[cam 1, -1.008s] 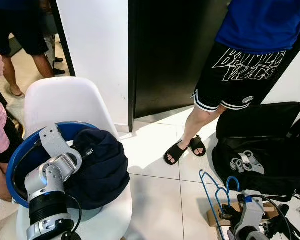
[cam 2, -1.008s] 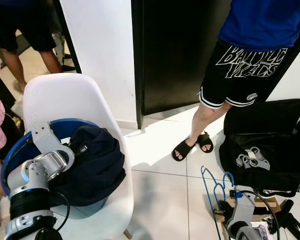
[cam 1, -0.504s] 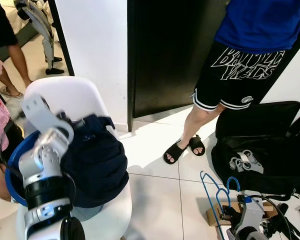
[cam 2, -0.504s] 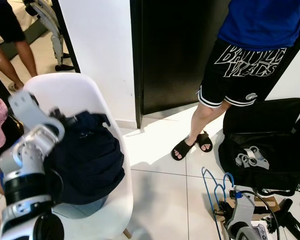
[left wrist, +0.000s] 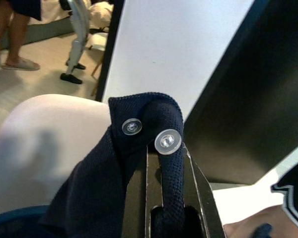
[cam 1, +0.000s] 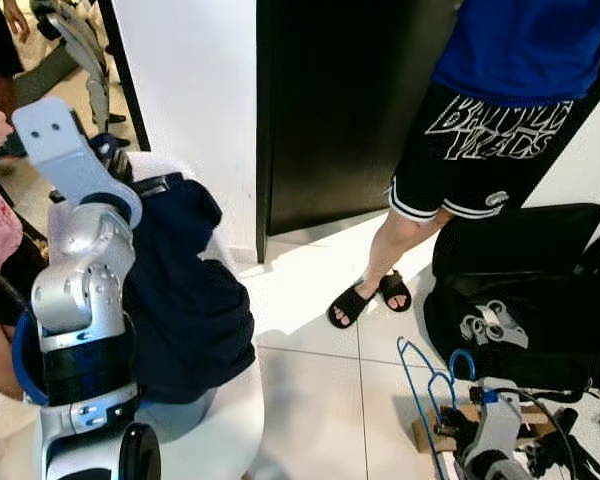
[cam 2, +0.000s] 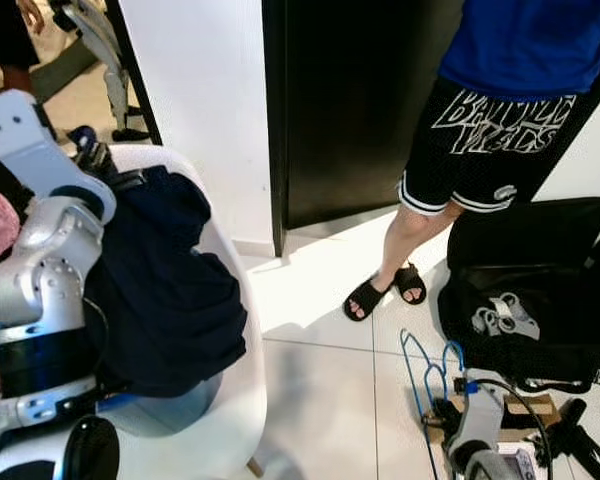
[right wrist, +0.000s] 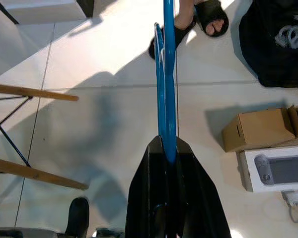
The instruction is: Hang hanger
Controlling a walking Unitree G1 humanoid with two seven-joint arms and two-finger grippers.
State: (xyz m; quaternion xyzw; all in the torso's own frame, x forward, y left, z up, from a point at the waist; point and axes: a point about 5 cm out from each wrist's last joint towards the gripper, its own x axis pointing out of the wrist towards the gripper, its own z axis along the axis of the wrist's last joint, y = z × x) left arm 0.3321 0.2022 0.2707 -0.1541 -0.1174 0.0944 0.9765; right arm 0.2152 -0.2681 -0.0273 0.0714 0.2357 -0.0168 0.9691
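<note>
Left arm's gone up a lot vs 1 s ago, fyi: it was low over the blue basket on the chair seat, now the left gripper (left wrist: 161, 163) is up by the top edge of the chair back and it's dragged the navy garment (cam 1: 185, 290) up w/ it. So the shirt's mostly out of the blue basket (cam 1: 22, 358), hanging along the front of the white chair (cam 1: 215, 425), lower part still bunched over the basket's rim. Right side hasn't budged.

Near stuff first. Left gripper is clamped on the garment's buttoned placket/collar. In the left wrist view the fabric runs between the two black fingers, with two buttons just past the tips. Looks like a solid pinch imo, though it's only got an edge, so it could slip if you yank.

Right gripper (right wrist: 166, 148) sits low near the floor by your right side, closed tight on the blue hanger (cam 1: 430, 385). Wire runs straight through the fingers, and the hook end sticks up and away over the tiles. A cardboard box (right wrist: 256, 128) is on the floor just beside it.

Farther out: a person in black shorts (cam 1: 470, 140) and sandals stands by the dark door (cam 1: 330, 100), w/ a black bag (cam 1: 525, 300) on the floor next to them.

My read: you've got shirt in one gripper, hanger in the other, well apart. Nothing's on the hanger yet and no rail in sight, so early days.
</note>
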